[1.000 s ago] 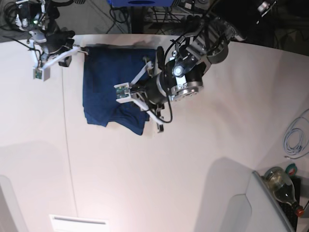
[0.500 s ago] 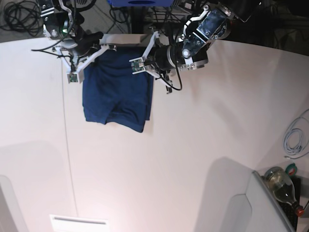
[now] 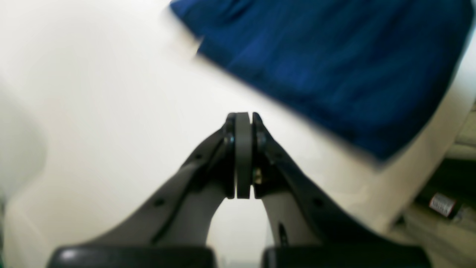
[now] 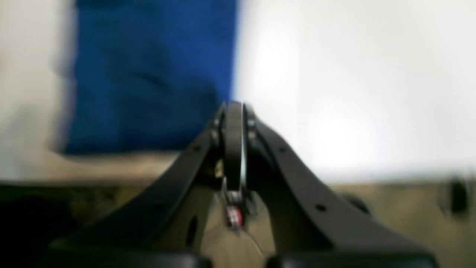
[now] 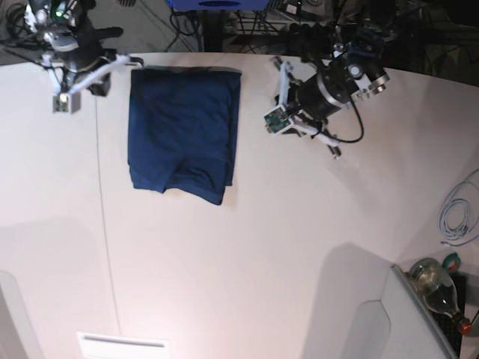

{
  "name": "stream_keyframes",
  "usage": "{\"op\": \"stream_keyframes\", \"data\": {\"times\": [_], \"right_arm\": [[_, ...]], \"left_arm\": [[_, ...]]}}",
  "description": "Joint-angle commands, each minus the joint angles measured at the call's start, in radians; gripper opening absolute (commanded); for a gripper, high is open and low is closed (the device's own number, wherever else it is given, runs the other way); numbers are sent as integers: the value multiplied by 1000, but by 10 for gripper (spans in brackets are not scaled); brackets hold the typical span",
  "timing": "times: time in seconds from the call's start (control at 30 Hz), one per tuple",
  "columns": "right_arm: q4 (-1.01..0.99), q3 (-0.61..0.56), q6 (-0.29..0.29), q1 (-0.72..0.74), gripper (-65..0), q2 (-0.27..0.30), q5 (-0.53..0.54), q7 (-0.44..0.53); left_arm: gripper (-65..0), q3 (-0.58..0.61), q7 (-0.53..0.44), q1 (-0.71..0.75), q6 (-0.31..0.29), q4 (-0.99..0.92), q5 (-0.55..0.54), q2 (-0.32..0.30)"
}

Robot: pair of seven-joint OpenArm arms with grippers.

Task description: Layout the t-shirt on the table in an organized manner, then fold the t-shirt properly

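The dark navy t-shirt [image 5: 183, 134] lies folded into a narrow rectangle near the far edge of the white table [image 5: 262, 247], its lower edge bunched. My left gripper [image 5: 278, 112] hovers to the shirt's right, clear of the cloth. In the left wrist view this gripper [image 3: 243, 119] is shut and empty, with the t-shirt [image 3: 334, 63] ahead of it. My right gripper [image 5: 90, 84] hangs beside the shirt's far left corner. The right wrist view shows that gripper [image 4: 233, 108] shut and empty, with the t-shirt [image 4: 148, 74] blurred beyond it.
A thin dark seam [image 5: 105, 224] runs down the table's left part. A glass bottle [image 5: 434, 288] and a grey panel [image 5: 397, 321] sit at the bottom right. A pale cable [image 5: 456, 213] lies at the right edge. A white vent [image 5: 123, 345] is at the front left.
Both grippers have pulled away from the t-shirt, the left one to the right and the right one to the left. The shirt stays flat where it was laid.
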Motion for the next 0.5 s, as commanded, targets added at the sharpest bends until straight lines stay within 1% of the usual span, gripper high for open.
{"op": "stream_keyframes", "data": {"times": [0.0,0.1,0.17,0.23,0.3,0.37,0.47], "right_arm": [[15,21,4,-54,-642,-2,6,0],[7,50,9,-173,-642,-2,6,0],[7,39,9,-242,-642,-2,6,2],[-6,16,9,-275,-642,-11,6,2],[-66,-53,9,-276,-642,-28,6,2],[-175,-117,9,-230,-642,-33,6,2],[-358,-214,9,-129,-642,-33,6,2]], "left_arm": [[-650,-9,-17,35,-5,18,-39,-25],[-650,-9,-17,138,-2,24,-154,-125],[-650,-9,-17,202,0,24,-228,-155],[-650,-1,-17,253,0,17,-262,-163],[-650,2,-17,297,0,-10,-262,-157],[-650,13,-17,309,0,-74,-262,-140],[-650,46,-29,286,1,-201,-262,-126]]}}
